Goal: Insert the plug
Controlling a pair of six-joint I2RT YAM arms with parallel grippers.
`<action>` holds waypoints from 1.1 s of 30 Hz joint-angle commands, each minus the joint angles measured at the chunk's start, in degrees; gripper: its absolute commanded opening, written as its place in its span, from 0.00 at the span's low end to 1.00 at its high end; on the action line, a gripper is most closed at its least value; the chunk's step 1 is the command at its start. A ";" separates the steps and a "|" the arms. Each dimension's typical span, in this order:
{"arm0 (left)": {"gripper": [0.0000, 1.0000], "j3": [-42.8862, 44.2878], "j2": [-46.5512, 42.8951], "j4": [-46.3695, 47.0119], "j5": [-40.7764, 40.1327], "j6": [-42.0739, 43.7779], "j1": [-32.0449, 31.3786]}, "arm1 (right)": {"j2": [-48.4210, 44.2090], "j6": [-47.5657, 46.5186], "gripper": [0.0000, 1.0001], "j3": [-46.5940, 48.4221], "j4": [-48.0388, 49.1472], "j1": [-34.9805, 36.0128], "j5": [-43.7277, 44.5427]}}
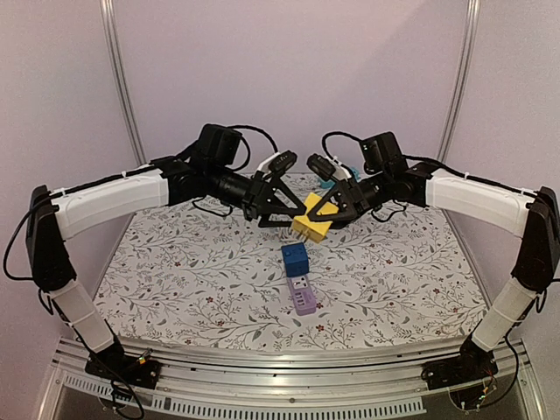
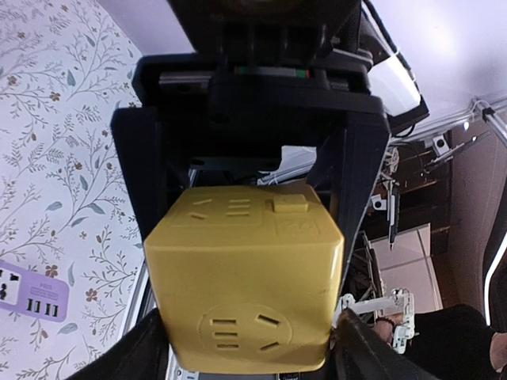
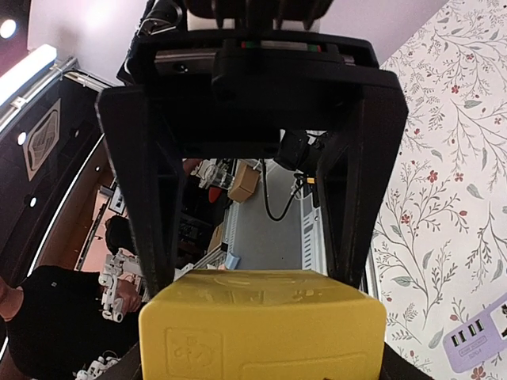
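Above the floral-cloth table (image 1: 175,262), the right gripper (image 1: 328,208) clasps a yellow cube adapter (image 1: 311,226) in mid-air, its fingers pressed to opposite flat sides, as the left gripper lets go. Below lies a purple power strip (image 1: 304,296), a blue cube adapter (image 1: 295,259) standing at its far end. The yellow cube looks rigid, smooth and probably light but slippery — best held by its flat faces, clear of the sockets.

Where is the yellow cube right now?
The yellow cube is up in the air in the middle of the top view, pinched by the right gripper alone, just behind the blue cube on the purple power strip.
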 commanded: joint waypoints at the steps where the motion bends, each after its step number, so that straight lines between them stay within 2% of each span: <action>1: 0.87 -1.97 -4.10 4.29 -2.36 -1.04 -0.22 | -2.98 3.45 0.28 -1.98 6.45 0.61 0.98; 2: 0.96 -2.68 -4.64 5.36 -3.12 -1.58 -0.22 | -3.16 4.19 0.26 -2.19 7.14 0.58 2.04; 3: 0.99 -3.61 -5.26 6.88 -3.75 -2.40 -0.22 | -3.58 4.64 0.25 -2.47 7.75 0.63 2.96; 6: 0.99 -5.75 -6.91 10.20 -6.49 -4.12 -0.15 | -4.75 6.86 0.22 -3.47 10.35 0.63 7.13; 10: 0.99 -6.76 -10.47 11.11 -14.23 -2.83 -0.13 | -5.29 11.28 0.18 -3.66 15.10 0.63 11.99; 14: 0.99 -5.63 -14.75 3.22 -27.71 5.21 -0.13 | -5.04 16.68 0.15 -2.07 16.99 0.65 17.96; 20: 0.99 -15.09 -26.04 7.60 -46.50 17.11 -0.74 | -2.38 19.99 0.01 2.84 8.52 0.57 27.03; 23: 0.99 -20.63 -31.20 13.63 -50.11 27.90 -3.56 | -0.40 23.47 0.00 7.38 3.64 0.31 29.77; 26: 0.99 -23.08 -33.27 15.24 -54.09 39.90 -7.19 | 1.58 27.60 0.00 12.18 -0.59 -0.09 30.57; 29: 1.00 -23.35 -32.23 17.58 -51.93 44.67 -7.78 | 3.68 31.21 0.00 13.84 -1.04 -0.31 29.04; 33: 0.99 -23.03 -29.30 22.34 -52.89 46.78 -8.79 | 4.30 32.99 0.00 15.52 -1.50 -0.31 29.41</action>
